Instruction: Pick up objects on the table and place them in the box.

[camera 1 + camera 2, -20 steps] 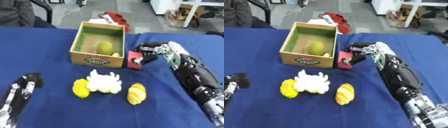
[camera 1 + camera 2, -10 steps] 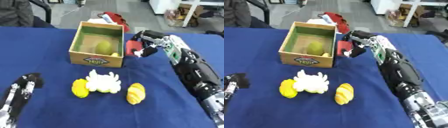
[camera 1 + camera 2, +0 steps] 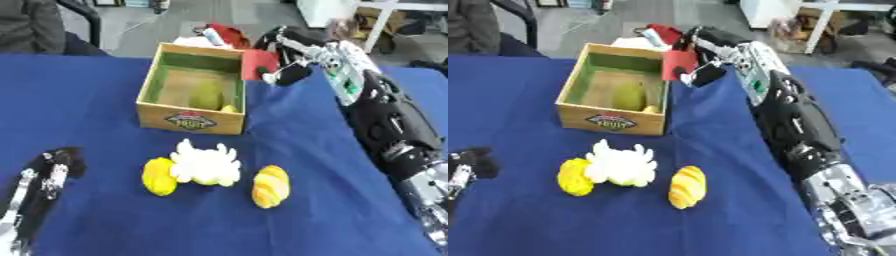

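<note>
My right hand [image 3: 287, 56] is shut on a small red block [image 3: 258, 64], held in the air just over the right rim of the open wooden box [image 3: 191, 119]. Inside the box lie a green pear-like fruit [image 3: 207, 96] and a small yellow piece [image 3: 229, 108]. On the blue tablecloth in front of the box sit a yellow ridged object [image 3: 158, 175], a white frilly object [image 3: 205, 164] touching it, and an orange-yellow ridged object [image 3: 269, 186]. My left hand [image 3: 45, 177] hangs above the table at the lower left with fingers pointing forward.
Red and white items [image 3: 220, 36] lie just behind the box at the table's far edge. A person's dark sleeve [image 3: 35, 25] shows at the far left. The blue table [image 3: 315, 130] has bare cloth to the right of the box.
My right hand has lifted the red block from the table beside the box and carried it up and back to the box's right rim. The camera view has shifted slightly.
</note>
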{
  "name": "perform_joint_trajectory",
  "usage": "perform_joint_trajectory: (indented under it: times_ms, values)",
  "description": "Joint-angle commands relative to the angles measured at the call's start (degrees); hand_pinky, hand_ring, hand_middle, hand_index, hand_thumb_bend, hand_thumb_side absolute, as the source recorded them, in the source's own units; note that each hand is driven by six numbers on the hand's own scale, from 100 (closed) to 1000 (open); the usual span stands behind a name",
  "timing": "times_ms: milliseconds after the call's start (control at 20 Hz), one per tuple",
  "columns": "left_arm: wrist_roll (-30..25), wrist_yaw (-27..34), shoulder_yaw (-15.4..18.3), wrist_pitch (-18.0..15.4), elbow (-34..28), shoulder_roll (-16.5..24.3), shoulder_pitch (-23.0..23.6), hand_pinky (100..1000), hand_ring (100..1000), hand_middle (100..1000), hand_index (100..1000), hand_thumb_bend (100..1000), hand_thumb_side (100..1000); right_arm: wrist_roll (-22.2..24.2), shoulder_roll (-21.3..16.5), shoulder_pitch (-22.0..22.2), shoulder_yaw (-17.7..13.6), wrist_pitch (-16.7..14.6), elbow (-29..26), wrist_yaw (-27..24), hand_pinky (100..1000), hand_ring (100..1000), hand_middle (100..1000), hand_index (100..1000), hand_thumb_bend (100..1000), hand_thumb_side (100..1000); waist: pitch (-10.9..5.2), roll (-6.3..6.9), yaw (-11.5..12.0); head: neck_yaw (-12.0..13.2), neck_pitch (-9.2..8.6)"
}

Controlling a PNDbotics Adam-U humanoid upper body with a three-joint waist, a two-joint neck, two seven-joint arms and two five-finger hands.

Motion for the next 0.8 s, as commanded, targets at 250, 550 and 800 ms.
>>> perform_joint_trajectory:
  times_ms: [250, 550, 800]
  values:
    - [-0.6, 0.0, -0.2, -0.2, -0.9, 0.8, -1.1, 658, 621, 571, 743, 100, 730, -5.8, 4.8, -3.5, -1.4, 2.9, 3.4, 6.7, 435, 526, 496, 879, 100, 137, -0.35, -0.79, 1.9, -1.6, -0.98]
    - [-1.1, 0.1, -0.7, -0.1, -1.0, 1.1, -2.0, 659, 621, 571, 743, 100, 732, -9.7, 7.7, -4.1, -2.1, 8.0, 7.0, 18.1, 887, 937, 918, 1000, 100, 138, 0.62, -1.31, 5.0, -3.7, -2.08]
    - [-1.0, 0.1, -0.6, -0.1, -1.0, 1.3, -2.0, 659, 620, 571, 743, 100, 734, -16.2, 8.1, -3.9, -2.4, 13.4, 6.4, 26.5, 959, 1000, 1000, 1000, 100, 196, 0.90, -1.57, 5.6, -4.2, -2.27]
